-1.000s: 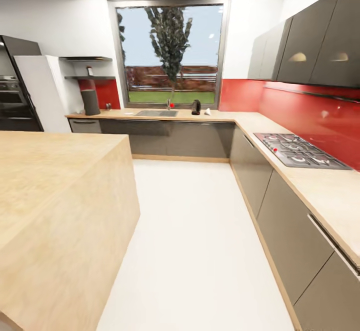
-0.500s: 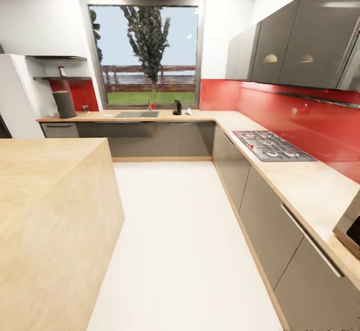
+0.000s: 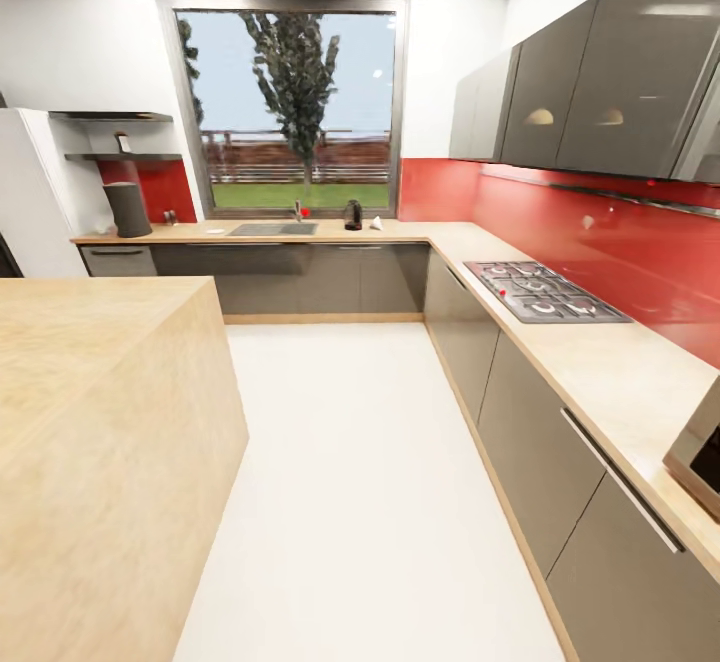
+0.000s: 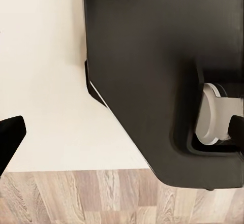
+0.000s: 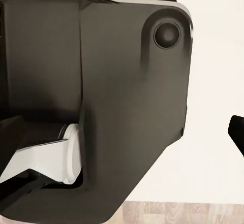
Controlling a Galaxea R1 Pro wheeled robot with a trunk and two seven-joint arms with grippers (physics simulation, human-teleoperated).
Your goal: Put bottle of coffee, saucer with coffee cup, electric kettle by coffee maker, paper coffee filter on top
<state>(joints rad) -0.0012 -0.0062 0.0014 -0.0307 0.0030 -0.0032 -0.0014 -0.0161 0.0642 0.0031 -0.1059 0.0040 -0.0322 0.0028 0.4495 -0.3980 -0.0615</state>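
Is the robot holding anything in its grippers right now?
No: the wrist views show the robot's dark base and white floor, with no object seen between any fingers.

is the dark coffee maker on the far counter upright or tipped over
Upright: in the head view the coffee maker stands tall on the far countertop, below the shelf.

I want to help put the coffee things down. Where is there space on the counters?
The island top looks bare. The right countertop is free between the stove and the microwave corner. Under the window it is busier: dark coffee maker, sink, small dark appliance with a white thing beside it.
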